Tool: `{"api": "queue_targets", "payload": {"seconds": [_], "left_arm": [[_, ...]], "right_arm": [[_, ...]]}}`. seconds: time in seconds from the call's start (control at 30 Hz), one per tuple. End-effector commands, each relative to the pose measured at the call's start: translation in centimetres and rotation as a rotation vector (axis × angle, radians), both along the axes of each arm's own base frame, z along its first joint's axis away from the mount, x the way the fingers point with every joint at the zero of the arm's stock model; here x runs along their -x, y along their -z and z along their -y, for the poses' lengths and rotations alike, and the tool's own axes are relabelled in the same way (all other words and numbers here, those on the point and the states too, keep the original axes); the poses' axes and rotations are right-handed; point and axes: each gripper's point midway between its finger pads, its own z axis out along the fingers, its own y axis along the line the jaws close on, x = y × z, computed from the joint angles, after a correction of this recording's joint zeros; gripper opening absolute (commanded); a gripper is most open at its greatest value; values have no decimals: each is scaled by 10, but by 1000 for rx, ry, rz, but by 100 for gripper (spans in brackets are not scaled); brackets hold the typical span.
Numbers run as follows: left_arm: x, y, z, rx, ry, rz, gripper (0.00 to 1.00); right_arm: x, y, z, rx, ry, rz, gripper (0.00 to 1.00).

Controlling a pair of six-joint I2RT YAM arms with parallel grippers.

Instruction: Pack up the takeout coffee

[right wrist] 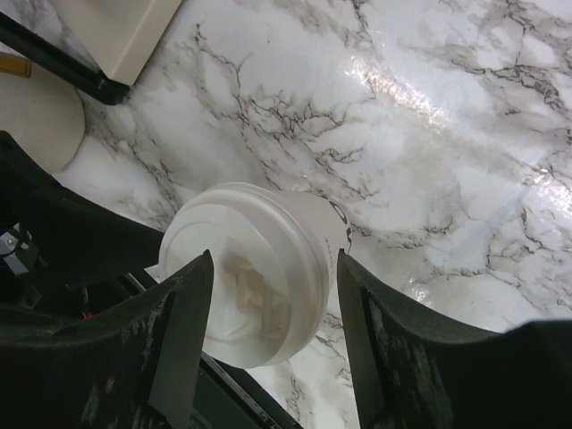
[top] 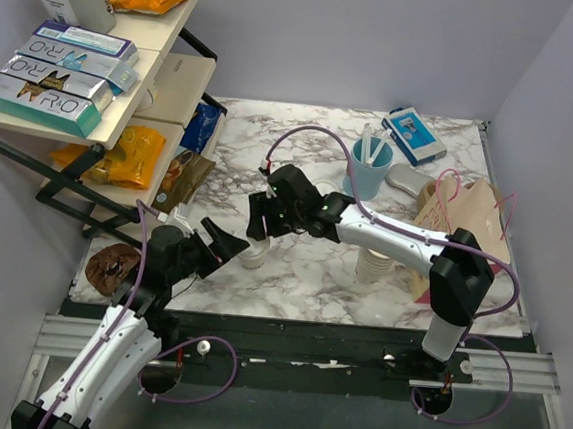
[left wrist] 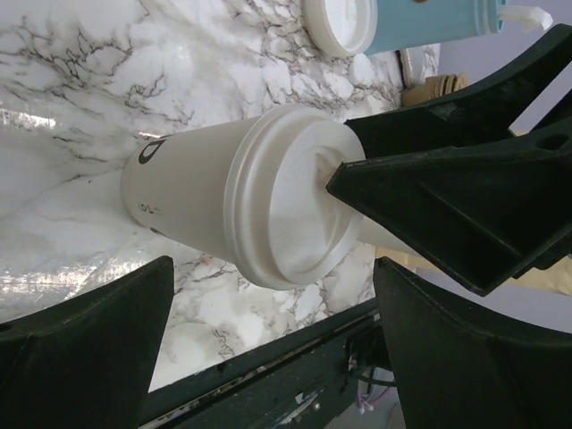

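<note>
Two grippers meet at the takeout coffee (left wrist: 192, 201), which stands upright on the marble table (top: 311, 166) close to its near edge, with dark lettering (left wrist: 152, 150) showing on its white side. Nearest to me, just on the near-left of the cup, the left gripper (top: 222, 241) is spread wide, its fingers apart from the cup and holding nothing. Over the cup itself, the right gripper (right wrist: 275, 259) comes in from the far right with its fingers (right wrist: 183, 331) drawn to a gap narrower than the white lid (right wrist: 241, 259) and their tips over its top and edge; whether they press on the rim I cannot tell. Off to the right of the cup sits a stack of cream paper cups (top: 377, 266), and beyond that a brown paper bag (top: 472, 216). Farther back and to the cup's right stands a light-blue mug (top: 369, 172), with a blue box (top: 414, 133) farthest away.
</note>
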Motion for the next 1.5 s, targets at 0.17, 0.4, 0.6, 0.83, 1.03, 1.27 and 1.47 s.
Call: {"api": "queue_targets", "payload": {"seconds": [0.17,0.4,0.6,0.83,1.03,1.27,1.47], "left_arm": [[-13,-10,18,64,60,12,99],[-26,-8,23,43,72,1,99],[-36,-14,21,18,53,25,99],[-43,-17,27,14,83,29,99],[-50,-11,22,-29,56,7,99],[-48,-5,13,-75,24,-16,99],[-41,-6,-5,-148,-39,-14,99]], "right_arm": [[22,7,11,-3,-23,-82,66],[33,9,20,-15,-23,-100,66],[38,15,31,-4,4,-120,66],[39,14,40,-3,51,-116,66],[22,19,38,49,73,-68,67],[2,22,34,117,74,-6,66],[-8,22,26,160,-24,68,66]]}}
